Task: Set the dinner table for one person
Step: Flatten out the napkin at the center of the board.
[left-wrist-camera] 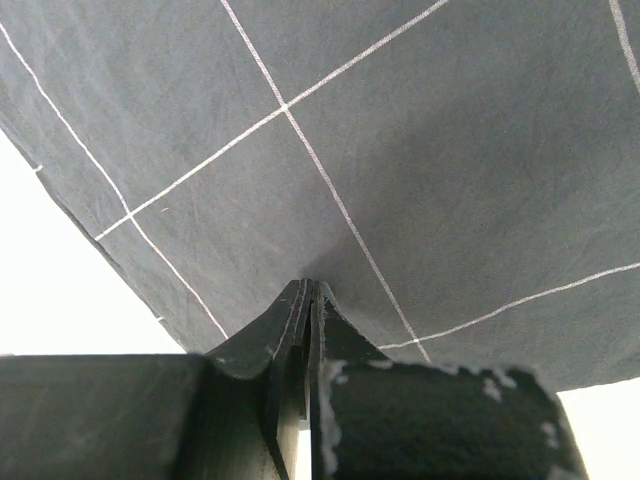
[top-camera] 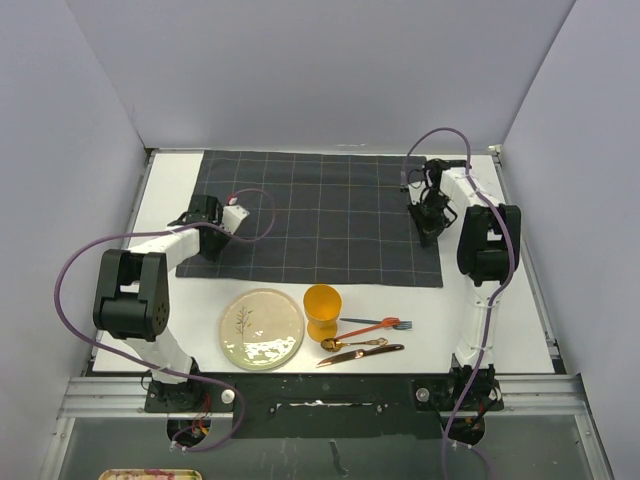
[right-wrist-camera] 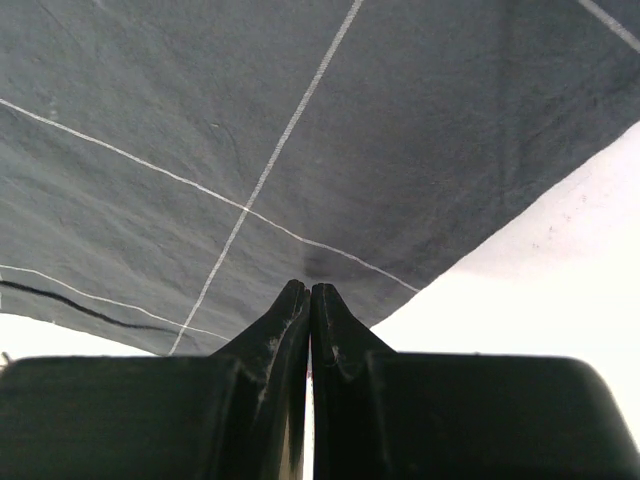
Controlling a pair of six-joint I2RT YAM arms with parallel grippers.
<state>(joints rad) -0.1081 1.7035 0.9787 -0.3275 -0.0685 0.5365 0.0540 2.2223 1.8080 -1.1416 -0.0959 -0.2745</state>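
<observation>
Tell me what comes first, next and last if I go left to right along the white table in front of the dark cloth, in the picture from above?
round plate → orange cup → fork. The spoon and knife overlap the cup and fork sideways, so they are left out.

White dinner table (top-camera: 520, 310), dark grid cloth (top-camera: 320, 215) on far half, plate (top-camera: 262, 328), orange cup (top-camera: 322, 308), cutlery (top-camera: 362, 343) near front.
</observation>
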